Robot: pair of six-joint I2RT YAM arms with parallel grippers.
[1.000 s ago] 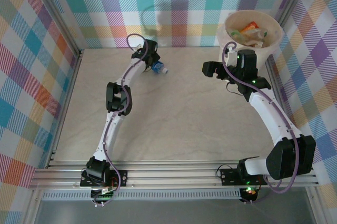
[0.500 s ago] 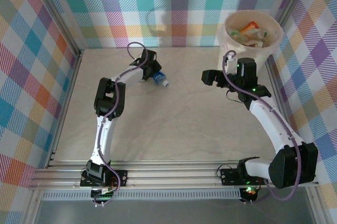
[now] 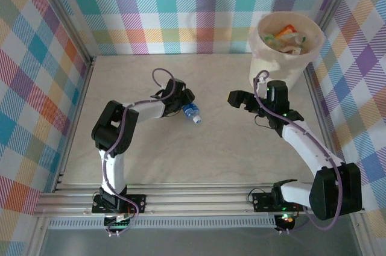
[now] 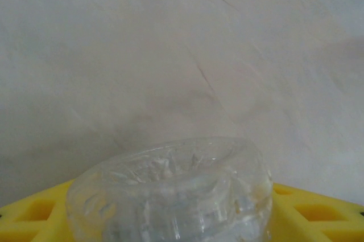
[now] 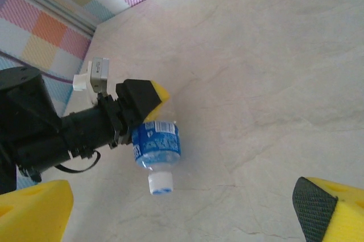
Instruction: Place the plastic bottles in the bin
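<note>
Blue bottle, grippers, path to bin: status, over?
Left gripper shut on blue bottle. Right gripper open, empty. Bin far right corner, partly filled. Right gripper sits between bottle and bin.

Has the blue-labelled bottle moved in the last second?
Yes. The blue-labelled bottle, gripped by the left hand, came away from the back wall toward the near rail.

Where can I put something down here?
The pale marbled table is bare in its near middle, between the white left arm and right arm, and at the far left corner. Crowded: far right by the round cream-white bin, and around the blue-labelled clear bottle.
</note>
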